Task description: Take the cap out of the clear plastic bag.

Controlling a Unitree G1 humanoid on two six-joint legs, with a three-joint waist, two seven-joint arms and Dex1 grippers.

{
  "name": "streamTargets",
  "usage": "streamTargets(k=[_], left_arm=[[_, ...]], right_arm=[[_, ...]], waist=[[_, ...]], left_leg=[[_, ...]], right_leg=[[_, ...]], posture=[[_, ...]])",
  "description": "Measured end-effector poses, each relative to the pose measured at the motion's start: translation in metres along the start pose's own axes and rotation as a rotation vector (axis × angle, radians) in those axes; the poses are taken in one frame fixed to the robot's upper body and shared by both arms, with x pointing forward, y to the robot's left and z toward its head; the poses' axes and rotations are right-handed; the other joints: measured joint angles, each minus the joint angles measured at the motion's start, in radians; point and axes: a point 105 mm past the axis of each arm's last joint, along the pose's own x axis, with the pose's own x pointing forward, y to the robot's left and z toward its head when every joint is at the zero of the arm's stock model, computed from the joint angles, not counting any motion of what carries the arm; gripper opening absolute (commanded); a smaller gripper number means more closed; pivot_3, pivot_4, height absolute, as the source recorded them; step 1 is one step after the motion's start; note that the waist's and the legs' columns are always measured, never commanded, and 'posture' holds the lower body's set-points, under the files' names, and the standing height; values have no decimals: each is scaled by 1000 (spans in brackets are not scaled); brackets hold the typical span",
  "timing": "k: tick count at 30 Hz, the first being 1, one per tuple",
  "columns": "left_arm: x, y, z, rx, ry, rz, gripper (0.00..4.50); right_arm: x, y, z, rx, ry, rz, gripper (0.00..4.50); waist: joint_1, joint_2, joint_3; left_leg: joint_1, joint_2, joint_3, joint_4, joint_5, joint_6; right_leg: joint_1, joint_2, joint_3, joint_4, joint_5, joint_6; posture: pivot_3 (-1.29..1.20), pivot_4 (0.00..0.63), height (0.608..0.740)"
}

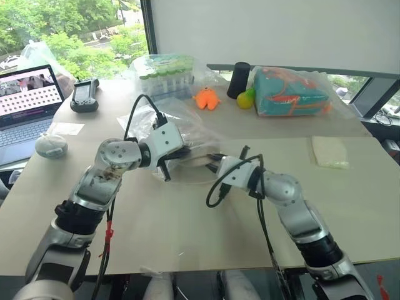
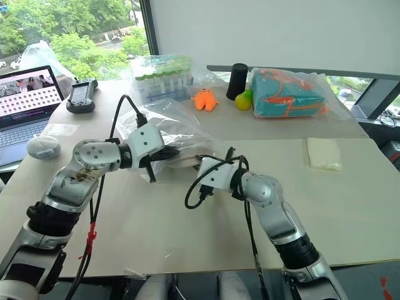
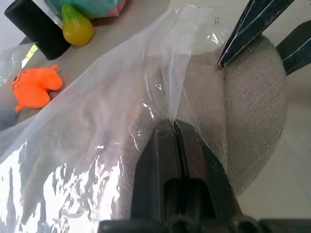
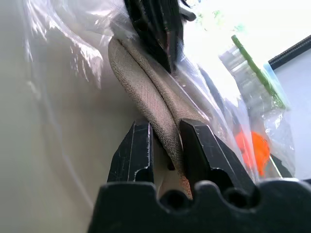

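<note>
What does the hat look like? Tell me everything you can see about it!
The cap is soft beige-tan woven cloth, like coarse linen. It is folded over on itself, so its edge shows as two layers. Part of it lies inside the clear plastic bag; part pokes out at the bag's mouth. The right hand pinches its folded edge between two black fingers. The left hand is shut on the bag's film right over the cap. It is above the pale table.

bright window daylight, soft shadows, wrist-view glare
</note>
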Motion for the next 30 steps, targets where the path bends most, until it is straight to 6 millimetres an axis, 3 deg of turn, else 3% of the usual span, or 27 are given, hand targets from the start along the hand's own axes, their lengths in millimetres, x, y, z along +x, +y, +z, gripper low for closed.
streamTargets(k=[13,17,21,26,30], left_arm=[[4,-2,-8,-16,17,-17,0],[4,-2,-9,-19,21,-17,0],[4,-2,-9,-17,23,-16,0],[4,-1,-10,-13,29,-14,0],[4,-1,-10,-13,29,-14,0]], right_arm=[[-37,-15,27,178,-59,24,1025],[-39,-16,22,165,-20,31,1025],[-35,-2,21,156,-4,97,1025],[-34,31,-4,41,118,257,1025],[-25,35,-23,-86,171,243,1025]], waist=[[1,0,0],[0,0,0],[-1,0,0],[1,0,0],[-3,0,0]], left_leg=[[0,0,0,0,0,0],[0,0,0,0,0,0],[0,0,0,0,0,0],[0,0,0,0,0,0],[0,0,1,0,0,0]], right_leg=[[0,0,0,0,0,0],[0,0,0,0,0,0],[0,0,0,0,0,0],[0,0,0,0,-2,2],[0,0,0,0,-5,7]], posture=[[0,150,740],[0,150,740],[0,150,740],[0,150,740],[0,150,740]])
